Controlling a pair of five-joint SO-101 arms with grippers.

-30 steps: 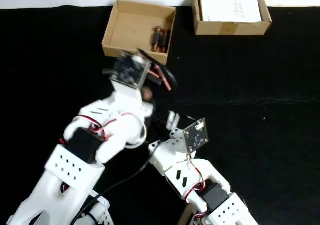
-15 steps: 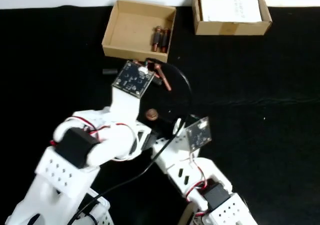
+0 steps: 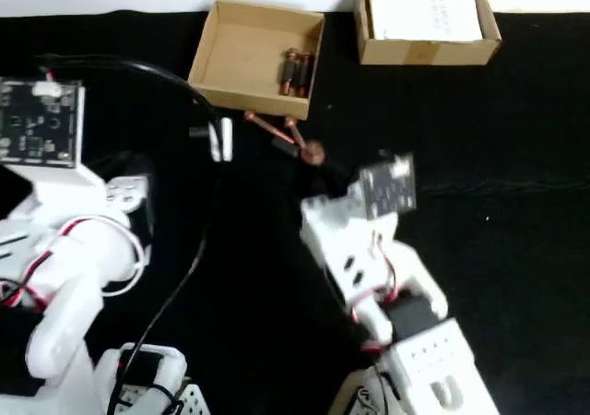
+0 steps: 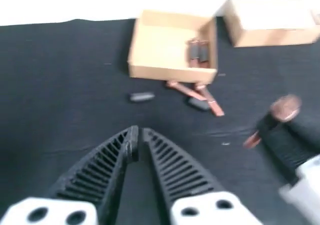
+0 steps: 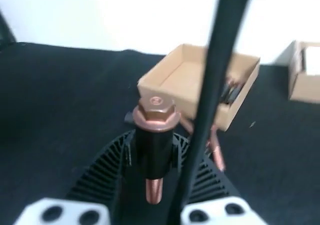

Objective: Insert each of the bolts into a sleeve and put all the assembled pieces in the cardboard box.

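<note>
My right gripper (image 5: 154,137) is clenched around a black cylindrical sleeve (image 5: 151,157) with a copper-coloured hex-head bolt (image 5: 156,114) pushed through it. The head sits on top of the sleeve and the bolt's tip pokes out below, with the piece upright between the ribbed fingers. A black cable (image 5: 212,95) crosses just in front of this gripper, cutting across the line to the open brown cardboard box (image 3: 240,51) ahead. Inside the box, against the wall nearer my right gripper, lie two assembled pieces (image 3: 297,72). Between my right gripper and the box's near wall, two loose copper bolts (image 3: 263,123) rest on the black cloth table (image 3: 516,157), crossing each other close to the wall.

My left gripper (image 4: 139,137) is closed on nothing, fingertips almost meeting, and points toward the same box from well back. Ahead of its tips a short dark sleeve (image 4: 141,97) lies alone on the cloth, and a second dark sleeve (image 4: 198,103) lies farther off beside the loose bolts.

Beyond my right gripper, past the first box, a second cardboard box (image 3: 429,51) holds a white sheet (image 3: 424,14).
</note>
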